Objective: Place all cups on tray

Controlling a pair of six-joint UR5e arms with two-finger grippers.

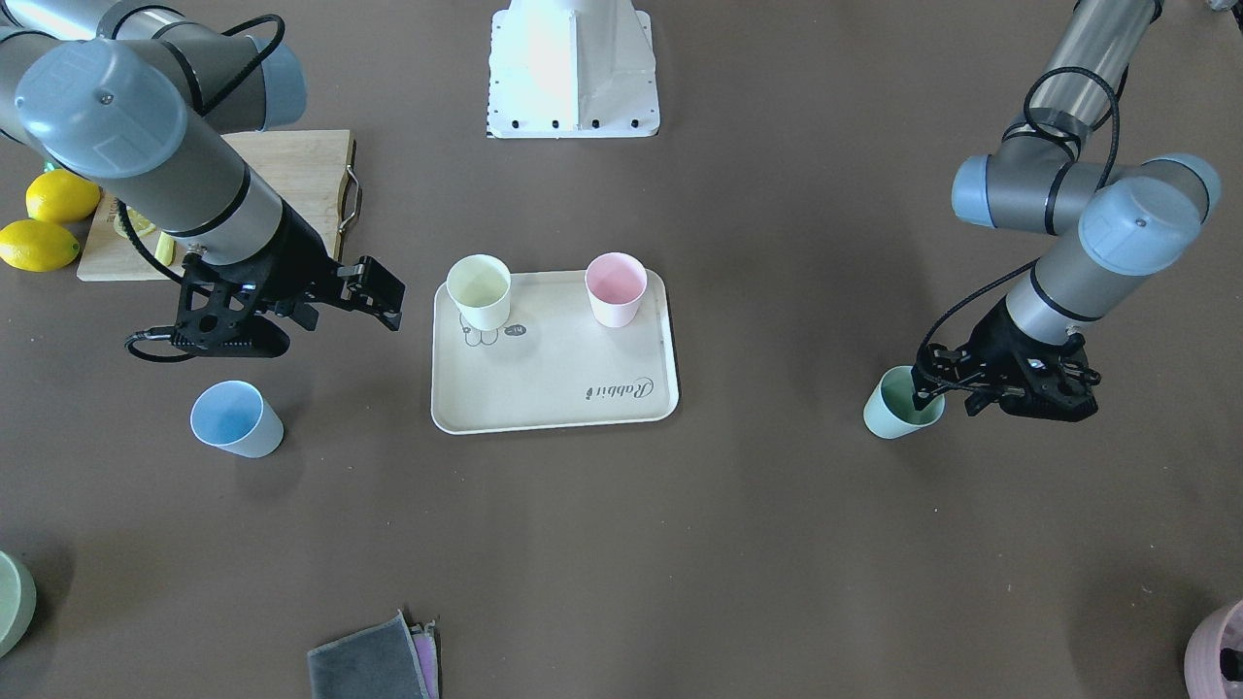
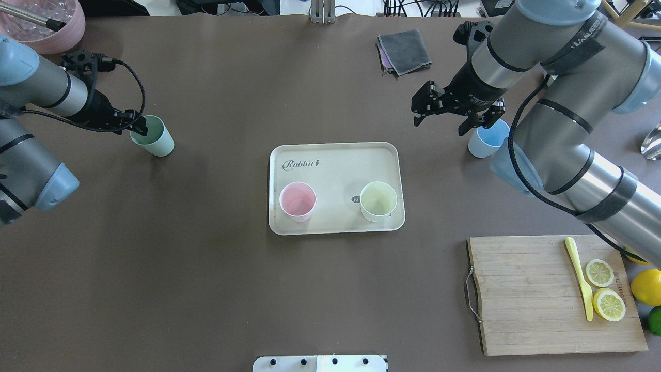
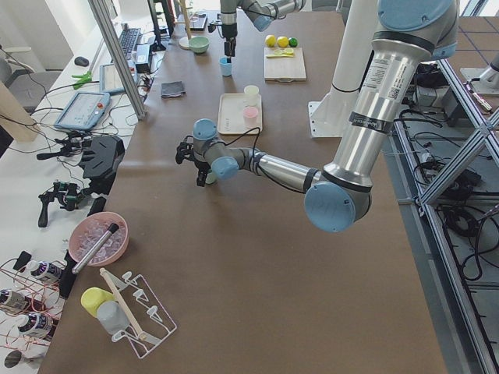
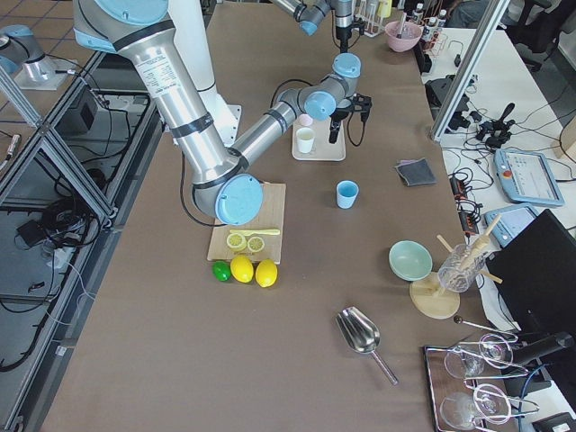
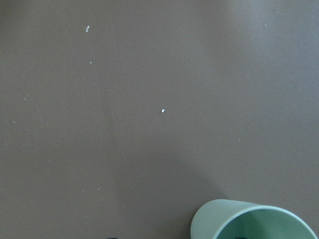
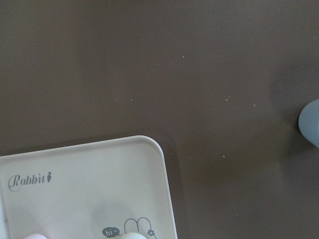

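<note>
Already on tray [image 1: 558, 393]: yellow cup [image 1: 479, 291], pink cup [image 1: 616, 289].
Left gripper [image 1: 921, 386]: at green cup [image 1: 889, 416] rim, seemingly for a rim pinch; can't tell if gripping.
Right gripper [image 1: 388, 296]: wide, empty, near blue cup [image 1: 236, 418], likely next pick.

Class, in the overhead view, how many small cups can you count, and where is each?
4. Yellow cup and pink cup stand on the tray; blue cup and green cup on the table, either side of it.
</note>
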